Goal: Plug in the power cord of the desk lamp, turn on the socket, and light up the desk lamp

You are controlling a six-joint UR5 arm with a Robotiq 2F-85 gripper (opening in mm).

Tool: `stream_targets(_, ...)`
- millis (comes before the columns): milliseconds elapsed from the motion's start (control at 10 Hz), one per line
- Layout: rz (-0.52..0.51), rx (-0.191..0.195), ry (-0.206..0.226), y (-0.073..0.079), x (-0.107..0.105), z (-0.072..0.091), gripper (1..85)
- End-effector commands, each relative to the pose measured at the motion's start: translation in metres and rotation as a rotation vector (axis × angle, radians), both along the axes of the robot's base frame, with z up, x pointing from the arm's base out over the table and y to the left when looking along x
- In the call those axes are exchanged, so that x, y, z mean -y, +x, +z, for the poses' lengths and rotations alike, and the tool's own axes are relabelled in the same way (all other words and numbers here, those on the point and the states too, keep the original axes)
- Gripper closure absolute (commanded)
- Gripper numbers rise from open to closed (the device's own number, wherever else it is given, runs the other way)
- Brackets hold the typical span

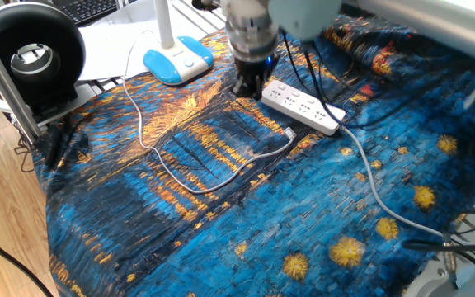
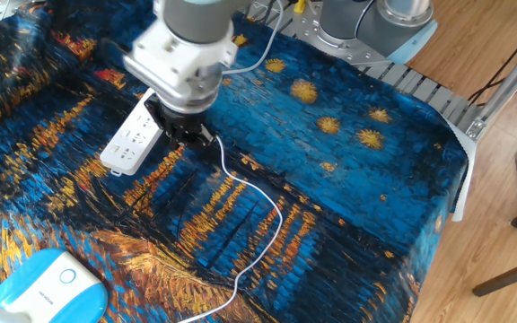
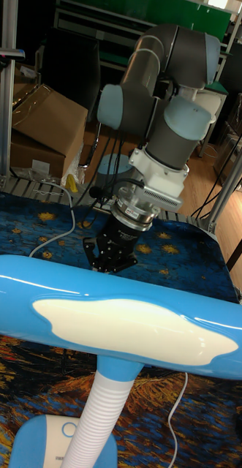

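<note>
End effector low beside the socket, at its lamp-side end; fingers closed. Power cord plug lies loose just beside the socket. Desk lamp well apart from it.

the tablecloth is showing deep blue with swirling orange and yellow stars; the desk lamp is gleaming light blue and white, the socket and power cord glowing white.

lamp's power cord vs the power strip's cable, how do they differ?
The power cord is thin; the socket's cable is thicker. The power cord loops from the desk lamp to a loose plug lying on the cloth; the cable runs from the socket off toward the table edge. Both are white.
</note>
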State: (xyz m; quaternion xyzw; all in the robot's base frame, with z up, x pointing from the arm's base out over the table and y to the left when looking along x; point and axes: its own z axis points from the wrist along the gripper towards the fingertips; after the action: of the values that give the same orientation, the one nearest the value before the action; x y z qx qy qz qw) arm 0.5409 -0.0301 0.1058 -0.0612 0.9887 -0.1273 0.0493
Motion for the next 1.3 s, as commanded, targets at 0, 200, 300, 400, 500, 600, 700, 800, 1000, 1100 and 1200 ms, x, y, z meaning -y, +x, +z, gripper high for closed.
stream_targets(0, 0.044, 0.022, -0.062, -0.001, 0.011, -0.007, 84.3)
stream_targets(200, 0.040, 0.043, -0.035, 0.005, 0.002, -0.007, 84.3)
stream_targets(300, 0.046, 0.045, -0.036, 0.006, 0.003, -0.006, 84.3)
stream_targets(400, 0.048, 0.044, -0.032, 0.007, 0.002, -0.005, 84.3)
stream_targets(500, 0.049, 0.042, -0.033, 0.009, 0.003, -0.003, 84.3)
stream_targets(600, 0.051, 0.029, -0.034, 0.007, 0.004, -0.002, 84.3)
stream_targets(700, 0.049, 0.018, -0.032, 0.005, 0.004, -0.002, 84.3)
stream_targets(800, 0.045, 0.010, -0.040, 0.003, 0.004, -0.001, 84.3)
stream_targets(1000, 0.035, -0.005, -0.028, 0.003, -0.002, 0.003, 84.3)
stream_targets(1100, 0.042, -0.002, -0.027, 0.004, -0.002, 0.004, 84.3)
stream_targets(1200, 0.078, -0.022, -0.050, 0.002, 0.002, 0.005, 84.3)
